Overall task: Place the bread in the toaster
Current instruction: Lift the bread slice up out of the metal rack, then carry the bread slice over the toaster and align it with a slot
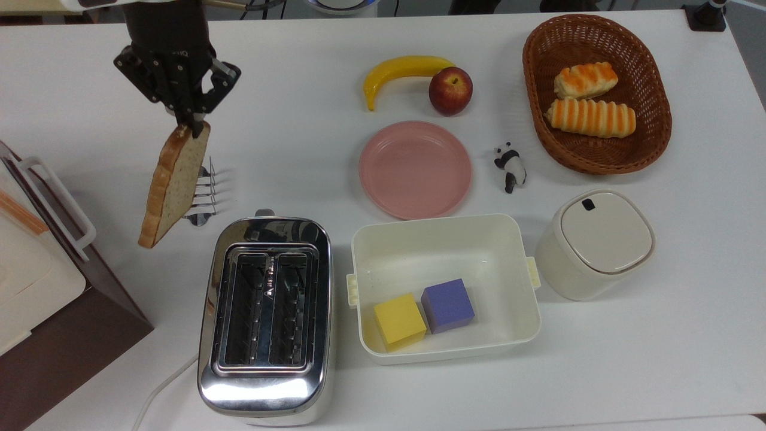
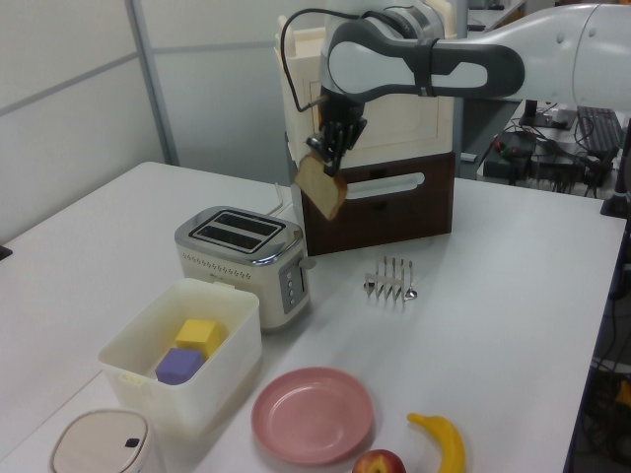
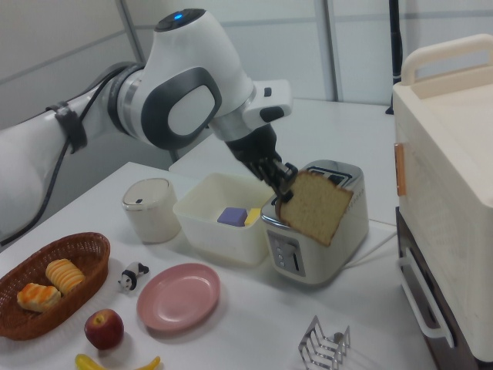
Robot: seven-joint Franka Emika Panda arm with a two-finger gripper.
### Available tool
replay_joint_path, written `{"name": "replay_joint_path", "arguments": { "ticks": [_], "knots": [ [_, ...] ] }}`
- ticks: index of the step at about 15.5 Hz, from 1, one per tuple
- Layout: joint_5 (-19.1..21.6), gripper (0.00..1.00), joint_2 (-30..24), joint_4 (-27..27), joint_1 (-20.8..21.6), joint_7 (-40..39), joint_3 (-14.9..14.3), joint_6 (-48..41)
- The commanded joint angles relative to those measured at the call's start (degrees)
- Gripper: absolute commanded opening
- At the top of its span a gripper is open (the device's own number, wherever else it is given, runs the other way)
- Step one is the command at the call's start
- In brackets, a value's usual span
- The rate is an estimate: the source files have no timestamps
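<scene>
Aloft, the bread (image 1: 172,182), pinched at one corner by the closed end effector (image 1: 192,124) and hanging tilted above the tabletop (image 1: 335,149), clear of everything. Just beneath it, partly hidden in the top view, a wire toast rack (image 2: 390,279). Near the tabletop's front edge in the top view, the toaster (image 1: 266,317), both slots bare, white cord cut off at the frame's bottom. Beside the toaster, a white bin (image 1: 444,287) with a yellow cube (image 1: 399,321) and a purple cube (image 1: 447,305). Beyond, a pink plate (image 1: 415,169). At the top view's left edge, a brown-and-cream cabinet (image 1: 42,281), cropped. Grey wall panels behind in the left view.
</scene>
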Motion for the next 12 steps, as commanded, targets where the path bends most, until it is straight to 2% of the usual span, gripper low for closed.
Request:
{"name": "replay_joint_path", "arguments": {
  "ticks": [1, 5, 12],
  "knots": [
    [5.15, 0.0, 3.12, 3.04, 0.35, 6.6, 0.16, 8.09],
    [9.55, 0.0, 4.36, 2.96, 0.52, 9.69, 0.95, 16.98],
    [14.74, 0.0, 4.97, 2.78, 2.19, 9.69, 1.56, 22.54]
  ]
}}
